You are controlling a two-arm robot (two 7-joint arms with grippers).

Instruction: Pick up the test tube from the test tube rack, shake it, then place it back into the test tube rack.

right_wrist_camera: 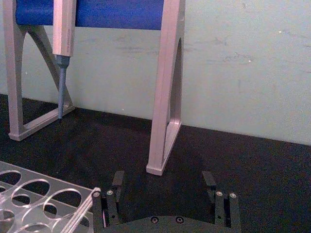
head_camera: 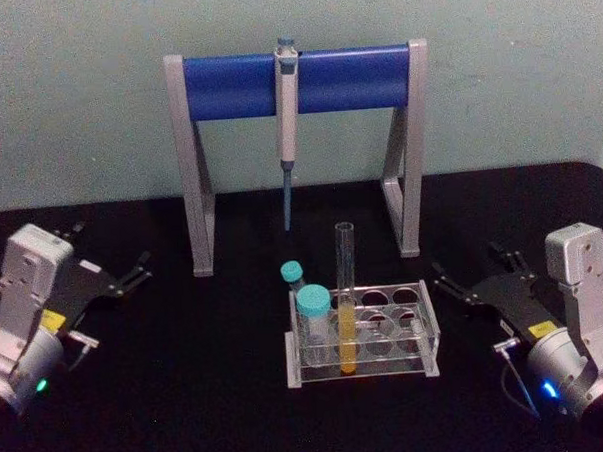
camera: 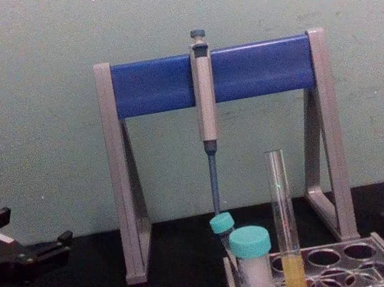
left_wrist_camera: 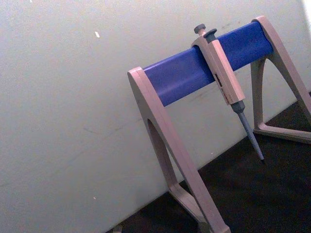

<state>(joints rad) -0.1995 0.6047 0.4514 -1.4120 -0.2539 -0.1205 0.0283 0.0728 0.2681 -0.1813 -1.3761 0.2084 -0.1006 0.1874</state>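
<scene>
**Grasp Planning: Glass Tube**

The test tube (head_camera: 346,299) stands upright in the test tube rack (head_camera: 427,326), beside two teal-capped vials (head_camera: 313,321). My right gripper (head_camera: 462,285) waits open, just right of the rack; my left gripper (head_camera: 131,274) is parked apart. I judge the glass light, slick and fragile: grip gently, above the liquid.

**A laboratory bench**

The setting reads as a lab. A grey-and-blue pipette stand (head_camera: 298,136) stands on a black table (head_camera: 189,391) against a plain pale wall (head_camera: 76,96), with a pipette (head_camera: 288,126) hanging from its bar. In front of the stand sits a clear test tube rack (head_camera: 386,332) holding a glass test tube (head_camera: 346,294) of yellow-orange liquid and two teal-capped vials (head_camera: 313,321).
</scene>
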